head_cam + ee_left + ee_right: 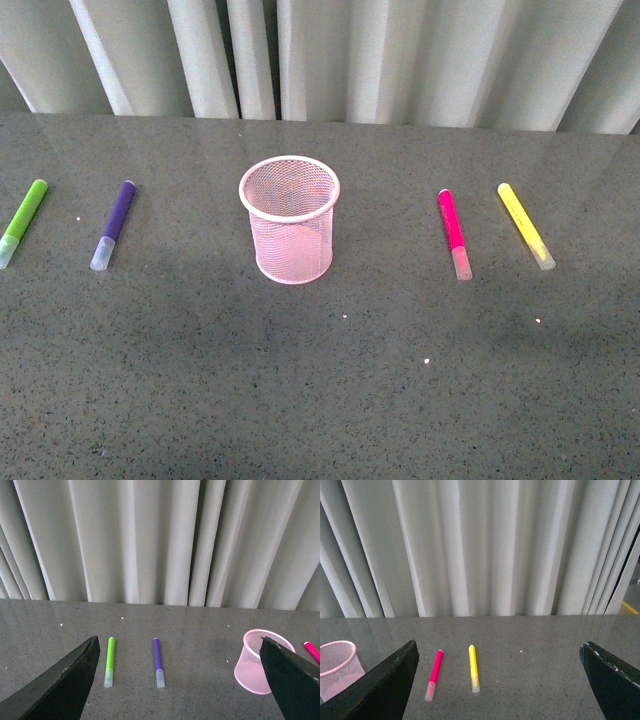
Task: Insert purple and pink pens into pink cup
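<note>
The pink cup [290, 218] stands upright and empty in the middle of the grey table. The purple pen [114, 223] lies to its left, the pink pen [454, 231] to its right, each with its whitish cap toward me. No arm shows in the front view. My left gripper [182, 680] is open and empty, well back from the purple pen [158, 661], with the cup [260, 667] beside its right finger. My right gripper [502, 680] is open and empty, back from the pink pen [434, 674]; the cup [337, 666] shows at the frame edge.
A lime-green marker [22, 220] lies at the far left, also in the left wrist view [109, 661]. A yellow marker [526, 225] lies right of the pink pen, also in the right wrist view [473, 668]. Grey curtains [330, 55] hang behind the table's far edge.
</note>
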